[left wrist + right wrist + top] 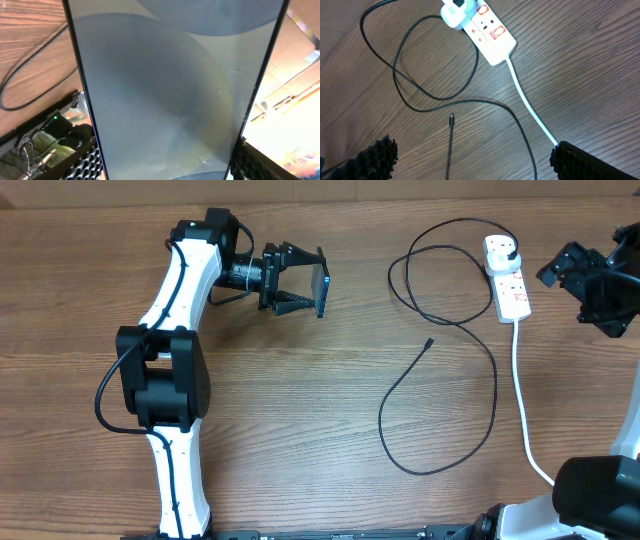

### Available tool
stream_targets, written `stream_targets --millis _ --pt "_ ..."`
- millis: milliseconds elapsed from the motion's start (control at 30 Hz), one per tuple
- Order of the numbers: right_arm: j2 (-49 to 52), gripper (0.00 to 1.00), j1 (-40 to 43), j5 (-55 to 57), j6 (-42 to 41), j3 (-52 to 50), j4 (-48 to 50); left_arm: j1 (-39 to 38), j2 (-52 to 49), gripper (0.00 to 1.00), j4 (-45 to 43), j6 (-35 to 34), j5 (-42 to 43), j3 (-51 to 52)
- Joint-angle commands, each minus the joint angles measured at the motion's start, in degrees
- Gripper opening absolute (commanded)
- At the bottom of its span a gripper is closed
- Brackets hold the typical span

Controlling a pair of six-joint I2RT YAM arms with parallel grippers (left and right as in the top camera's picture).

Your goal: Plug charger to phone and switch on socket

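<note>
Wooden table [300, 410]: phone held at left, charger and socket laid out at right.
Left gripper [312, 282] is clenched on the phone [165, 90], whose screen fills the left wrist view. The charger [493, 380] is looped on the wood, connector tip [430, 341] lying free, other end seated in the socket [510, 285]. Right gripper [582, 292] is spread wide, nothing grasped, just right of the socket.

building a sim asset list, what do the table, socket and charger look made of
Table: wood or wood-look laminate, matte, grain lines visible. Socket: white plastic, smooth, slightly glossy moulded casing. Charger: thin black cable, likely rubbery sheath, lying in loose curves.
</note>
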State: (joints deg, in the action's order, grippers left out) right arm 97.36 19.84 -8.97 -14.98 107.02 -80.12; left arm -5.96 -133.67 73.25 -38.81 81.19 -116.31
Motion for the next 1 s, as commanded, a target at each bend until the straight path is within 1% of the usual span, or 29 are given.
stream_targets --millis 0,167,367,533,633,767,900,967 --pt "0.2 1.00 0.0 0.4 -0.2 1.4 0.3 -0.4 0.0 0.67 -0.2 1.6 0.6 -1.6" --pt "0.2 1.00 0.0 0.4 -0.2 1.4 0.3 -0.5 0.0 0.67 -0.3 2.0 -2.7 -1.6" --pt "0.2 1.00 0.0 0.4 -0.2 1.4 0.3 -0.6 0.0 0.67 -0.1 3.2 -17.4 -1.6" --pt "0.2 1.00 0.0 0.4 -0.2 1.4 0.3 -1.4 0.0 0.66 0.0 4.6 -25.4 -1.6" --pt "0.2 1.00 0.0 0.4 -0.2 1.4 0.3 -2.1 0.0 0.65 0.4 6.8 -31.5 -1.6" --pt "0.2 1.00 0.0 0.4 -0.2 1.4 0.3 -3.5 0.0 0.66 1.6 7.2 -37.8 -1.6" --pt "0.2 1.00 0.0 0.4 -0.2 1.4 0.3 -5.5 0.0 0.66 2.6 7.5 -45.5 -1.6" --pt "0.2 1.00 0.0 0.4 -0.2 1.4 0.3 -6.9 0.0 0.65 3.2 7.5 -51.9 -1.6"
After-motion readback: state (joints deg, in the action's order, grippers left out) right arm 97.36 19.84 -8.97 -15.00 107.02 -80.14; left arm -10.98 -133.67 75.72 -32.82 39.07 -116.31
